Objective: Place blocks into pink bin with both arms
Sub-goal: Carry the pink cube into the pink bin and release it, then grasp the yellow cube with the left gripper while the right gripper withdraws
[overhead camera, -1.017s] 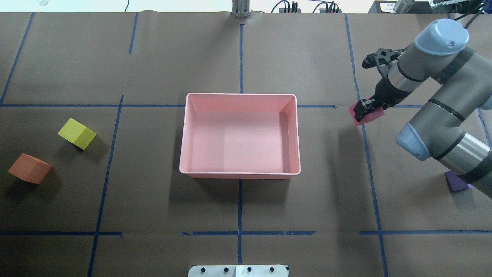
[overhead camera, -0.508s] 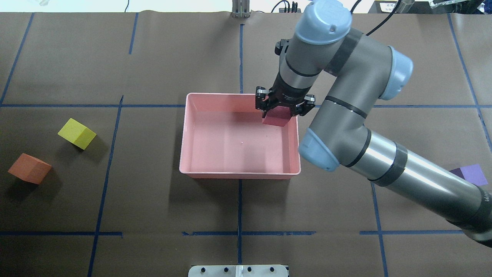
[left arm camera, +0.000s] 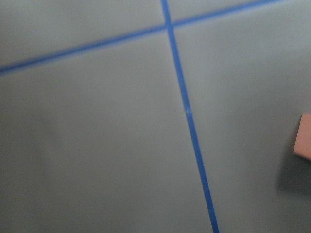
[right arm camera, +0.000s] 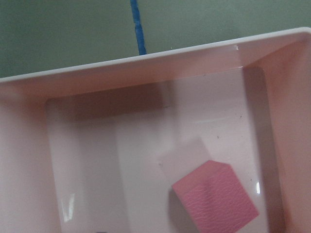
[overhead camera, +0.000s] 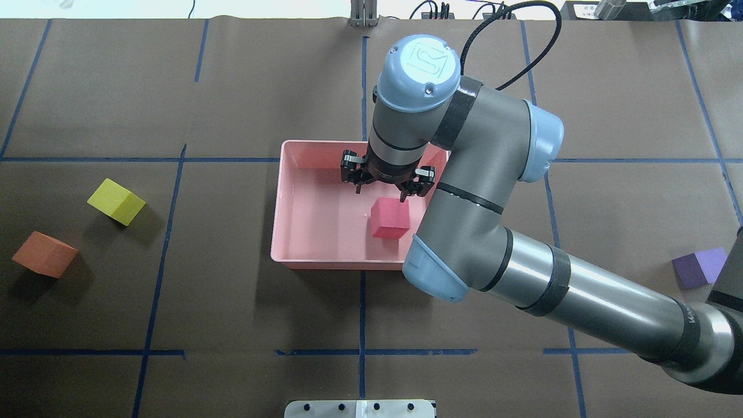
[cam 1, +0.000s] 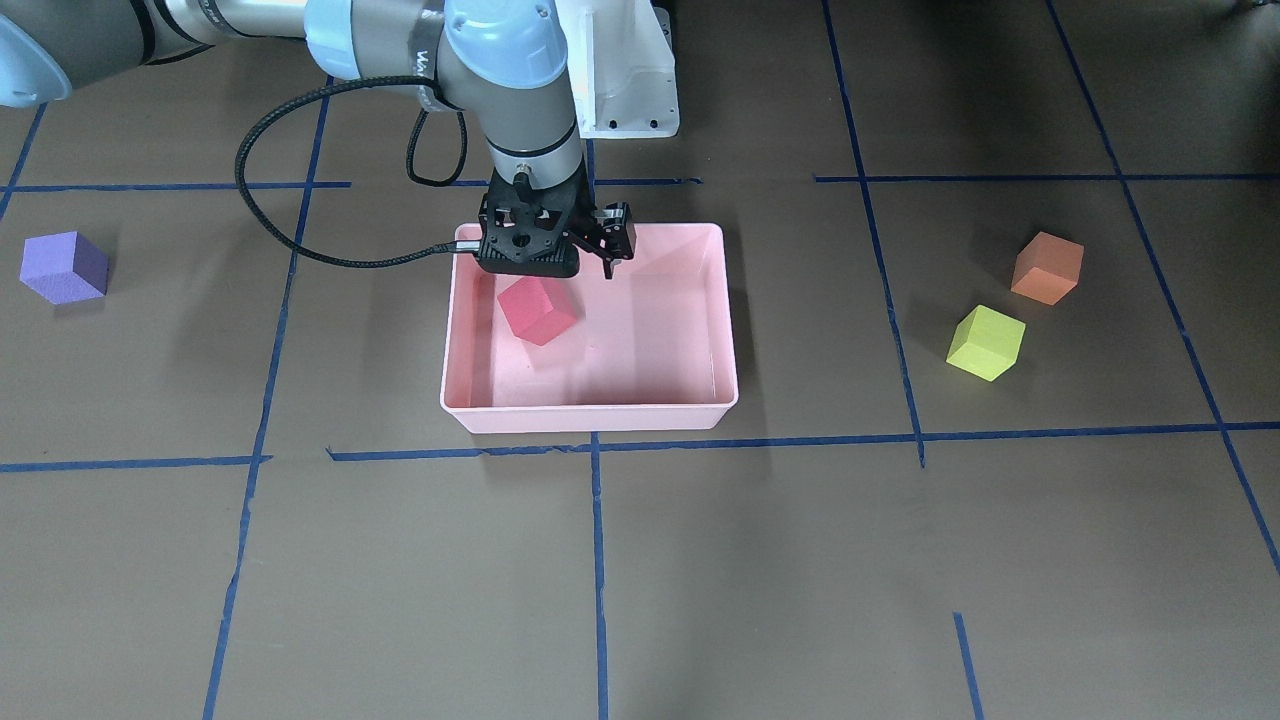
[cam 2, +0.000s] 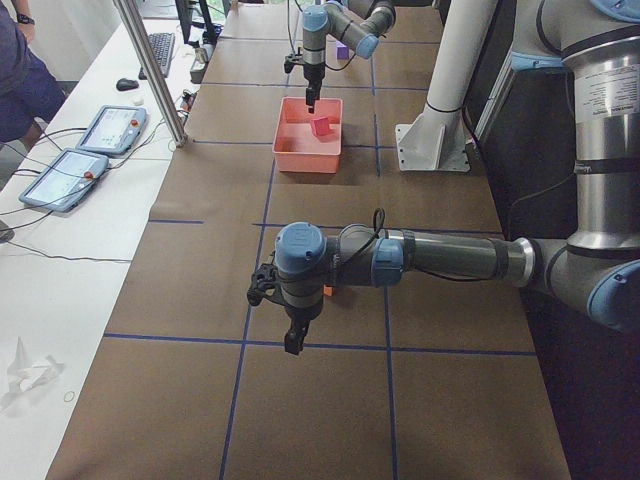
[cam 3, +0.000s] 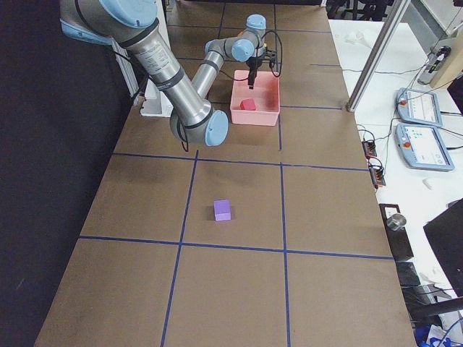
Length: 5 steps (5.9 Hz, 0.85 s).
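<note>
My right pincer [overhead camera: 381, 193] hangs with jaws apart over the shallow pale-pink plastic bin [overhead camera: 278, 203]. The red foam cube [overhead camera: 390, 217] sits free inside, just beneath it. The purple foam cube [overhead camera: 699, 267] lies well apart on its outer side, nearest this arm. My left pincer [cam 2: 290, 338] is apart.

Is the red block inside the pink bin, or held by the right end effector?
Inside. The red block lies within the walls of the pink bin, apart from the open right end effector above it.
</note>
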Each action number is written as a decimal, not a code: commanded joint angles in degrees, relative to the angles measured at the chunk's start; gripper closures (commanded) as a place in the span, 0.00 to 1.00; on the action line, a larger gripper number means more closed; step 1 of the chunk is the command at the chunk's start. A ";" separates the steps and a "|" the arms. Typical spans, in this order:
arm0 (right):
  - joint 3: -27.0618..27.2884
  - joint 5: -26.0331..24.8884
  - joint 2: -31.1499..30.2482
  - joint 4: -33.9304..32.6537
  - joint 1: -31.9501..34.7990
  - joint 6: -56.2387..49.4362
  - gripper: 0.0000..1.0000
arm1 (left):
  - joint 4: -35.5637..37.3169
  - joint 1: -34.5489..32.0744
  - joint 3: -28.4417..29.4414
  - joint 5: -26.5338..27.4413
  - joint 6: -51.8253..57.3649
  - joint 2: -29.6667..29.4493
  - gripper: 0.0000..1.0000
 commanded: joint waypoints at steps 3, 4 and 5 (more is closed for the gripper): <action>2.84 7.21 -7.15 -3.77 10.45 -25.28 0.00 | -17.26 21.37 3.25 -0.98 -16.22 -6.50 0.00; 4.86 9.94 -11.55 -3.77 15.11 -34.59 0.00 | -18.08 24.07 3.25 -1.24 -18.27 -8.94 0.00; 6.79 11.88 -15.86 -3.77 19.16 -43.47 0.00 | -18.18 26.96 3.60 -0.72 -23.69 -10.97 0.00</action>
